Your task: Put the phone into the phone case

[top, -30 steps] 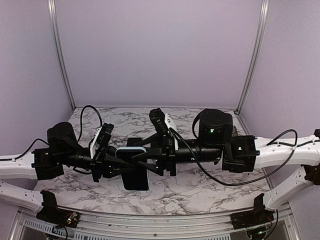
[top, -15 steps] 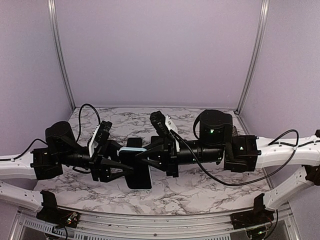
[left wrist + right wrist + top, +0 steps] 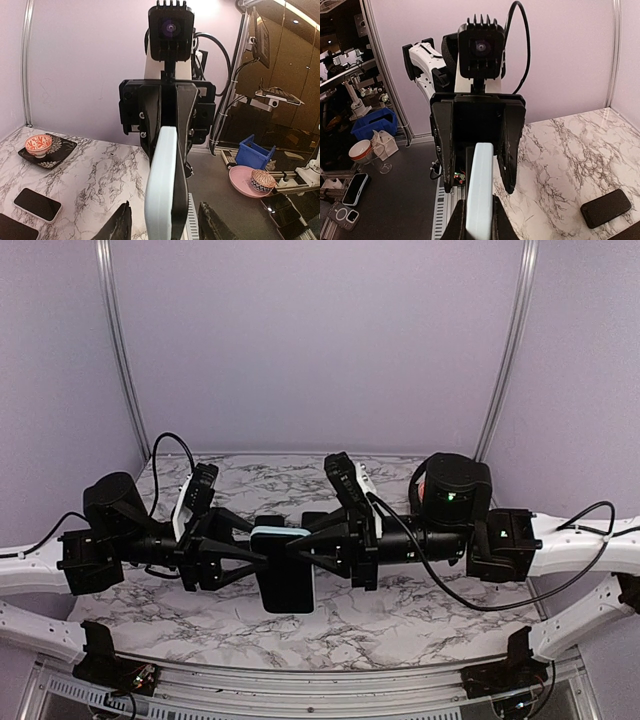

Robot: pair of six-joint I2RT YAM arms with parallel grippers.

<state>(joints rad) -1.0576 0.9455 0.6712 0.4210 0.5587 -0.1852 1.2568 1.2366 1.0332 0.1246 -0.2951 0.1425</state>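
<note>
A light blue phone case (image 3: 282, 534) with a black phone (image 3: 287, 585) against it hangs upright in mid-air between my two arms, above the marble table (image 3: 400, 615). My right gripper (image 3: 305, 555) is shut on the case's edge; in the right wrist view the case (image 3: 480, 185) is pinched between its fingertips (image 3: 480, 220). My left gripper (image 3: 262, 558) is open. In the left wrist view its fingers stand wide apart (image 3: 166, 222) on either side of the case (image 3: 160, 190) and the phone (image 3: 179, 200), not touching them.
The left wrist view shows a small bowl on a black dish (image 3: 40, 145) and a spare phone (image 3: 37, 204) on the marble. The right wrist view shows another black phone (image 3: 606, 207) lying on the table. A blue bin (image 3: 252, 152) and a pink plate (image 3: 245, 182) lie beyond the table's edge.
The phone and case have risen a little and shifted right with the right gripper. The left gripper's jaws have spread wider around them.
</note>
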